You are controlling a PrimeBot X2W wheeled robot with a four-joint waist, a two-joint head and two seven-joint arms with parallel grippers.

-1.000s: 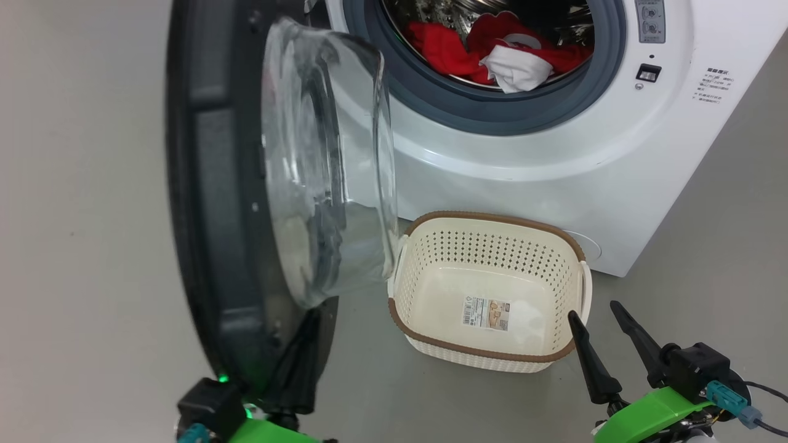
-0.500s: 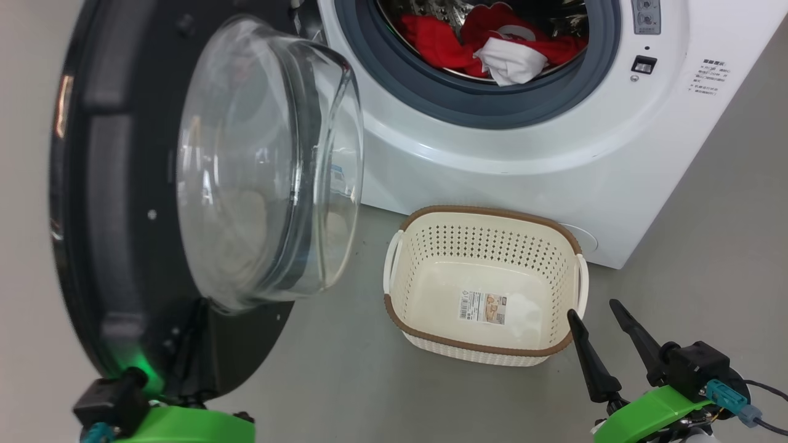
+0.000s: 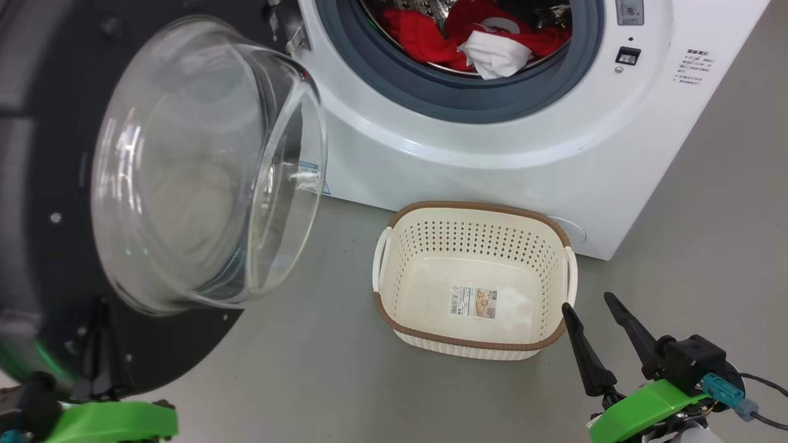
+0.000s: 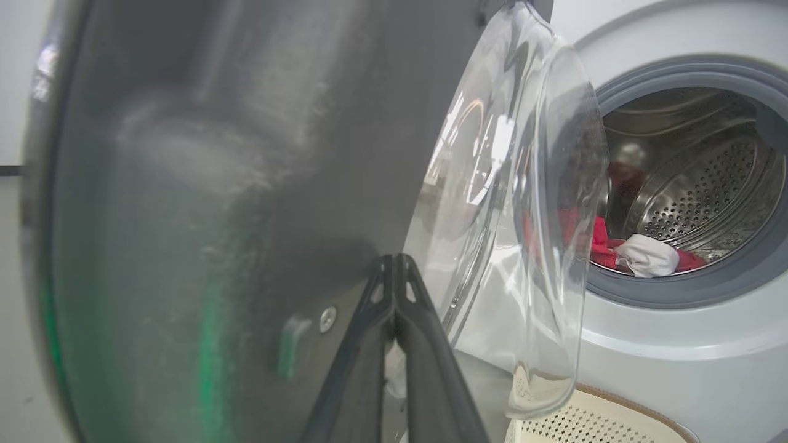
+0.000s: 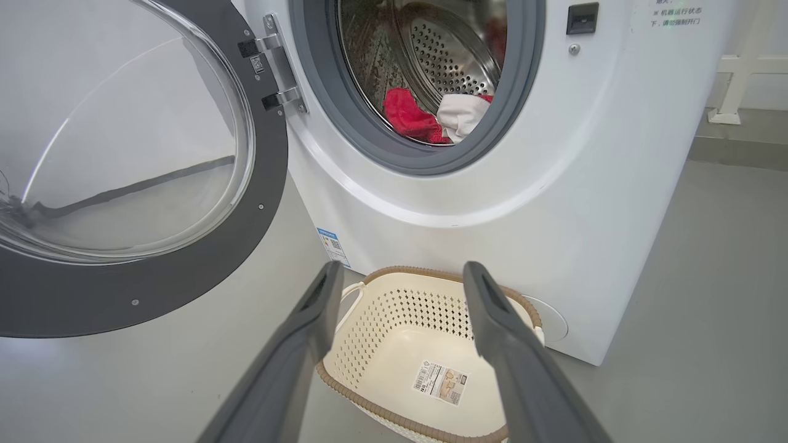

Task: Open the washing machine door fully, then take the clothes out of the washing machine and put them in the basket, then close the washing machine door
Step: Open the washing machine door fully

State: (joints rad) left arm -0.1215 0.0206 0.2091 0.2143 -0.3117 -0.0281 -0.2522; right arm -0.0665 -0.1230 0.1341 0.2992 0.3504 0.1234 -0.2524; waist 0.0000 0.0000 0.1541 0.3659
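Note:
The washing machine [image 3: 492, 160] stands with its door [image 3: 37, 184] swung wide to the left, the clear glass bowl [image 3: 203, 166] bulging toward me. The red and white clothes [image 3: 480, 37] lie in the steel drum, also seen as the clothes [image 5: 412, 117] in the right wrist view. The cream basket [image 3: 474, 240] sits on the floor before the machine, with just a label on its bottom. My left gripper [image 4: 394, 261] is shut, its tips against the door's black inner face below the glass. My right gripper [image 3: 586, 302] stands open beside the basket's near right corner.
Grey floor lies all around. The door's hinge [image 5: 277, 98] is on the machine's left side, and the latch slot [image 3: 627, 56] on its right. A white frame [image 5: 739, 67] stands behind the machine on the right.
The door has swung further open to the left, its inner face turning toward me, with my left gripper staying against it. The head view has shifted a little. The right gripper has kept still.

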